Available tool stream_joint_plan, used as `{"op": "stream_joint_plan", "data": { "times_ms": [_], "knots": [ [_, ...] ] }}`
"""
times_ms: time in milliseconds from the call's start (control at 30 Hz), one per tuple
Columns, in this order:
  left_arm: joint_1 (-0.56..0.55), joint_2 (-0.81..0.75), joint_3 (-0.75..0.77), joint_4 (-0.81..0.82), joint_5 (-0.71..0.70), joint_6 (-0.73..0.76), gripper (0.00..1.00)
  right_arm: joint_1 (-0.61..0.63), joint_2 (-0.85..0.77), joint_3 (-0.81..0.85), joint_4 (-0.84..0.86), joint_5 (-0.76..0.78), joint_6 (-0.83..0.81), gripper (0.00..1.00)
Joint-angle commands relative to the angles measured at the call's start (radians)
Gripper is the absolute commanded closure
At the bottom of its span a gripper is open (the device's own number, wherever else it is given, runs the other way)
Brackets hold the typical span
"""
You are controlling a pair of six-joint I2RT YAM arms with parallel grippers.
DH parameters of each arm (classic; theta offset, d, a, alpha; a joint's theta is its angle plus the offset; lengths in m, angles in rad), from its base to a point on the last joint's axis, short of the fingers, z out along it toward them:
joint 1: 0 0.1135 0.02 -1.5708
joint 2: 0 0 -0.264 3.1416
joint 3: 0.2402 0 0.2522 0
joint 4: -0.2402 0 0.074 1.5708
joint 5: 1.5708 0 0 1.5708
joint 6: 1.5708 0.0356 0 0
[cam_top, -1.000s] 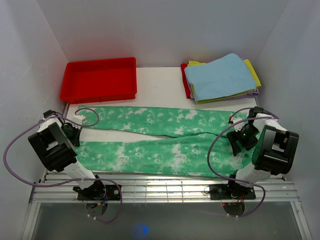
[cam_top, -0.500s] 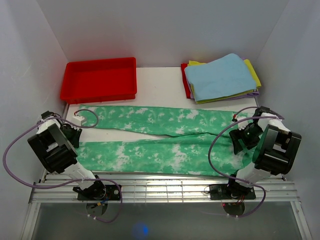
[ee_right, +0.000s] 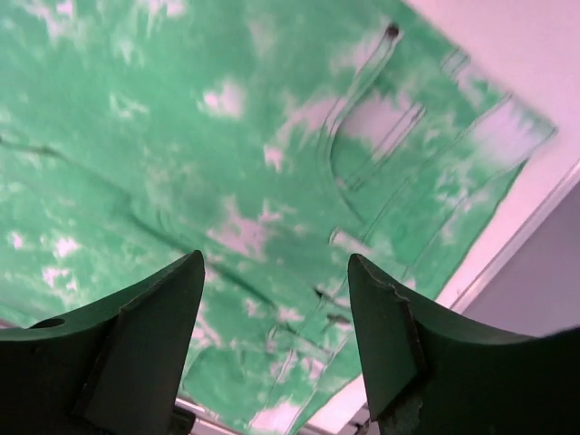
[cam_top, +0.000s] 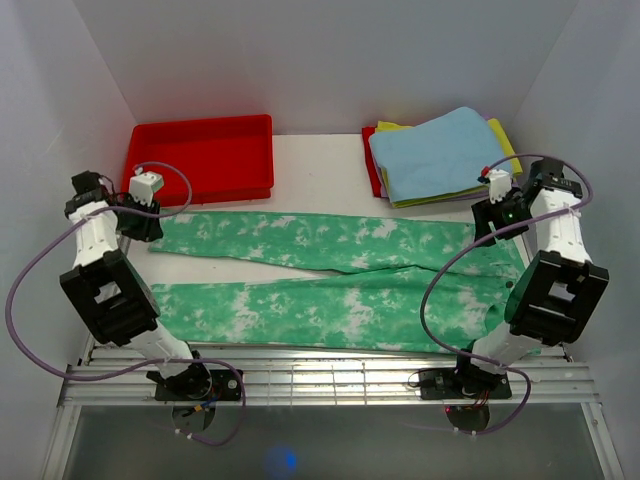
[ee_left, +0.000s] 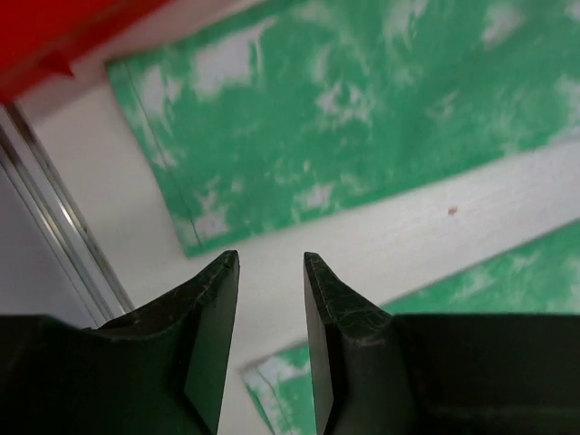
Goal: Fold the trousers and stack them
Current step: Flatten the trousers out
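Observation:
The green tie-dye trousers (cam_top: 340,272) lie flat across the table, with the waist at the right and two legs running left. My left gripper (cam_top: 147,228) is open and empty. It hangs at the far leg's cuff, and in the left wrist view (ee_left: 270,260) it is over bare table between the far cuff (ee_left: 317,118) and the near cuff (ee_left: 283,385). My right gripper (cam_top: 492,224) is open and empty over the far corner of the waist. In the right wrist view (ee_right: 276,260) it hovers wide open above the pocket area of the trousers (ee_right: 272,136).
A red tray (cam_top: 200,127) stands at the back left, close behind my left gripper, and its corner shows in the left wrist view (ee_left: 54,36). A stack of cloths topped by light blue (cam_top: 440,150) over yellow (cam_top: 508,145) sits at the back right. White walls enclose the table, and a metal rail (cam_top: 320,375) runs along the front.
Both grippers have moved from the near side of the trousers to the far side. The left is now at the far cuff and the right at the far waist corner. The trousers have not moved.

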Motion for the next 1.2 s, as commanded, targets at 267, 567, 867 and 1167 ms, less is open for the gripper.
{"op": "stream_joint_plan", "data": {
  "times_ms": [267,567,867,1167],
  "knots": [
    [-0.227,0.261,0.135,0.292,-0.079,-0.407,0.58,0.093,0.319,0.149,0.172,0.030,0.198,0.42],
    [-0.224,0.284,-0.060,0.263,-0.222,-0.291,0.68,0.112,0.319,-0.021,0.214,0.144,0.033,0.44],
    [-0.196,0.192,-0.068,0.096,-0.225,-0.150,0.72,0.107,0.240,-0.006,0.166,0.150,-0.124,0.40],
    [-0.162,0.249,0.325,-0.064,0.015,-0.116,0.02,0.015,0.331,0.305,0.076,-0.012,-0.325,0.29]
  ]
}}
